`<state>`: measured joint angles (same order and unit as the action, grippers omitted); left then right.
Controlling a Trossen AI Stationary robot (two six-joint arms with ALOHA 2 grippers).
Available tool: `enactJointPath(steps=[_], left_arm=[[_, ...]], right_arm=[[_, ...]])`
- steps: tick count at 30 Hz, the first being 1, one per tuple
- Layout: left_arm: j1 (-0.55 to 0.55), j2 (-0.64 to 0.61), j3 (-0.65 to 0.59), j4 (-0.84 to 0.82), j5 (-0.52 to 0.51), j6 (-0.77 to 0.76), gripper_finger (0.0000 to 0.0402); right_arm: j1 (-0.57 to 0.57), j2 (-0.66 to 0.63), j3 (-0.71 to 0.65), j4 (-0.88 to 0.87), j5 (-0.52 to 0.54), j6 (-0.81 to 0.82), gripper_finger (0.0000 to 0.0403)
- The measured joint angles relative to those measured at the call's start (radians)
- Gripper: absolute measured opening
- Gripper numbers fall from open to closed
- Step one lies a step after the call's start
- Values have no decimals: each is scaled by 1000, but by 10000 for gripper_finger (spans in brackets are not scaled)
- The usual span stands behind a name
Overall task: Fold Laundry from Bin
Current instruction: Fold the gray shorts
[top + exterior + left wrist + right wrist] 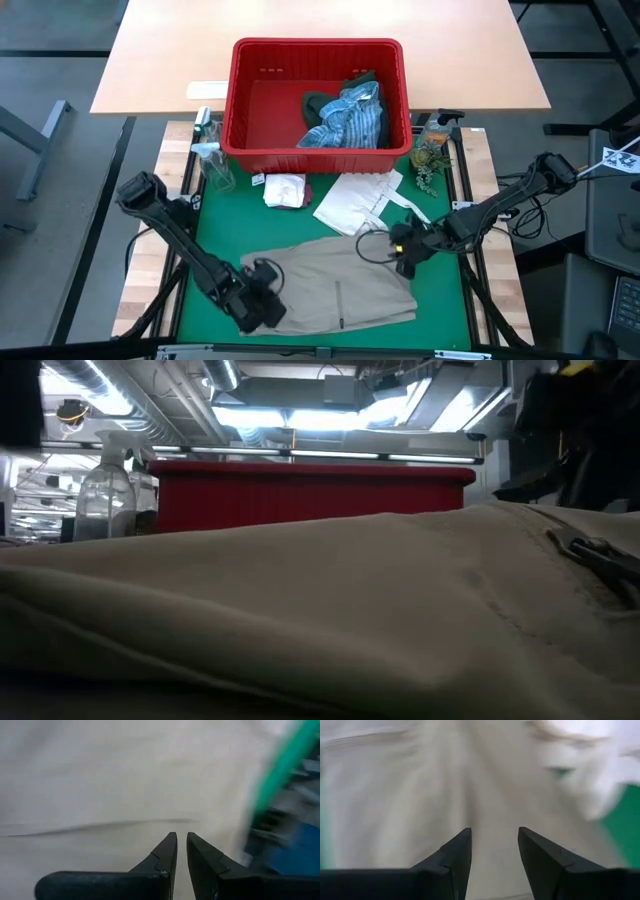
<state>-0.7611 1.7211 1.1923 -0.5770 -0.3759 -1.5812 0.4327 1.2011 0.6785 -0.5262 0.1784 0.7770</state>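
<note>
I note the tan garment spread flat on the green mat, nearest me. My left gripper sits at its near left corner, fingers almost together; whether cloth is pinched I cannot tell. My right gripper stands spread over its right edge. Beyond, the bin holds the striped shirt.
</note>
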Motion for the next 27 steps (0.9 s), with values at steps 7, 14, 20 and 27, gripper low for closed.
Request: enactJointPath(steps=[7,14,20,27], left_arm=[[-65,0,0,253,-16,72,39],[-113,5,0,246,-82,73,39],[-136,92,0,263,13,64,39],[-165,216,0,267,249,-36,39]], right_arm=[[138,0,0,130,-171,4,163],[312,33,2,178,23,29,163],[372,146,2,162,9,68,163],[401,270,2,156,-106,83,163]])
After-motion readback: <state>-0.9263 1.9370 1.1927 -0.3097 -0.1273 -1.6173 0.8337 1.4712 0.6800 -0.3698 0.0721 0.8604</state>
